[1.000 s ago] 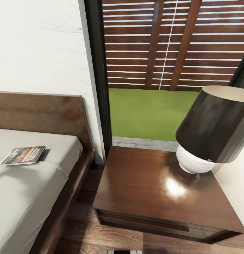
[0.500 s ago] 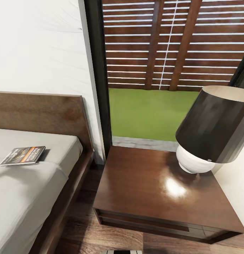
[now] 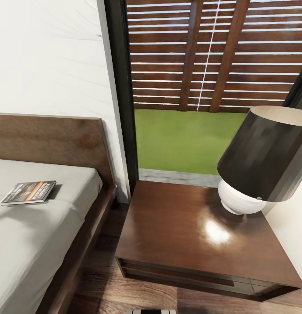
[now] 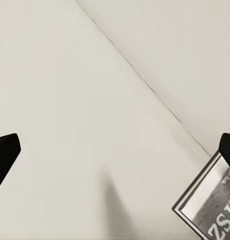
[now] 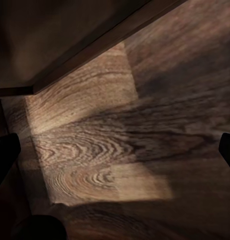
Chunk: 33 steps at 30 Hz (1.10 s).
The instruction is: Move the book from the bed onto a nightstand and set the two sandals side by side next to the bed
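White wall (image 3: 46, 56) and a tall dark-framed window (image 3: 120, 87) are backing the scene, with lawn and a slatted fence (image 3: 212, 52) showing outside. At left the bed (image 3: 33, 244) is carrying the book (image 3: 29, 192), which is lying flat on the mattress near the headboard (image 3: 50, 139). To its right the nightstand (image 3: 199, 235) is bearing a lamp (image 3: 260, 161) on its far right corner. The left gripper (image 4: 115, 150) is hanging over the mattress with fingers spread wide, the book's corner just beside one fingertip. The right gripper (image 5: 115, 150), fingers likewise apart, is hanging over what looks like shadowed plank floor (image 5: 119, 165).
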### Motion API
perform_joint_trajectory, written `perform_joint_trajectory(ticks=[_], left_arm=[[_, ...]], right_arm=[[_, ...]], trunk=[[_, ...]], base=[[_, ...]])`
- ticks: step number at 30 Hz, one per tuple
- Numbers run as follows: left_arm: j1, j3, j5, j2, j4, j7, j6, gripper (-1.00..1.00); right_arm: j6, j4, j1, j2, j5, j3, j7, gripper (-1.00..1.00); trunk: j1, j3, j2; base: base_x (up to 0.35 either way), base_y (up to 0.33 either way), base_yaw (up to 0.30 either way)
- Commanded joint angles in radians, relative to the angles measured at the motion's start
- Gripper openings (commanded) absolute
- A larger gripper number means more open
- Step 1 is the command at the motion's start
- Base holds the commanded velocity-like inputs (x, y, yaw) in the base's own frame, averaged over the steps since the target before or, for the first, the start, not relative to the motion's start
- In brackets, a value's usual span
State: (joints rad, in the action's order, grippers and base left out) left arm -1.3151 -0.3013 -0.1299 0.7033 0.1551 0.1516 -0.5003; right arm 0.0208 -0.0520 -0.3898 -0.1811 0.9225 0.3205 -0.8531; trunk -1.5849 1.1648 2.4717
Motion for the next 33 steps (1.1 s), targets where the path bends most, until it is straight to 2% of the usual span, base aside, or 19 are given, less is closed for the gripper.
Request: perform_joint_trajectory(ticks=[1,11,16,20,26,33], left_arm=[[0.000,0.001,-0.011,0.000,0.001,0.006,-0.005,1.00],[0.000,0.000,-0.012,0.001,0.001,0.005,-0.008,1.00],[0.000,-0.003,-0.012,0.002,0.002,-0.012,-0.033,1.00],[0.000,-0.005,-0.014,0.008,0.003,-0.059,-0.071,1.00],[0.000,-0.014,-0.022,0.027,0.007,-0.165,-0.143,1.00],[-0.001,-0.024,-0.055,0.036,0.051,-0.252,-0.248,1.00]], right_arm=[[0.002,-0.003,-0.001,0.001,0.010,0.008,-0.006,1.00],[0.002,-0.003,-0.001,0.001,0.009,0.008,-0.006,1.00],[0.002,-0.003,-0.001,0.002,0.009,0.008,-0.006,1.00],[0.002,-0.003,-0.001,0.002,0.009,0.008,-0.007,1.00],[0.002,-0.003,-0.001,0.002,0.009,0.009,-0.007,1.00],[0.002,-0.003,-0.001,0.002,0.009,0.009,-0.007,1.00]], trunk=[[0.000,0.001,0.000],[0.000,0.001,0.000],[0.000,0.001,0.000],[0.000,0.001,0.000],[0.000,0.001,0.000],[0.000,0.001,0.000]], base=[[0.000,0.000,0.000],[0.000,0.000,0.000],[0.000,0.000,0.000],[0.000,0.000,0.000],[0.000,0.000,0.000],[0.000,0.000,0.000]])
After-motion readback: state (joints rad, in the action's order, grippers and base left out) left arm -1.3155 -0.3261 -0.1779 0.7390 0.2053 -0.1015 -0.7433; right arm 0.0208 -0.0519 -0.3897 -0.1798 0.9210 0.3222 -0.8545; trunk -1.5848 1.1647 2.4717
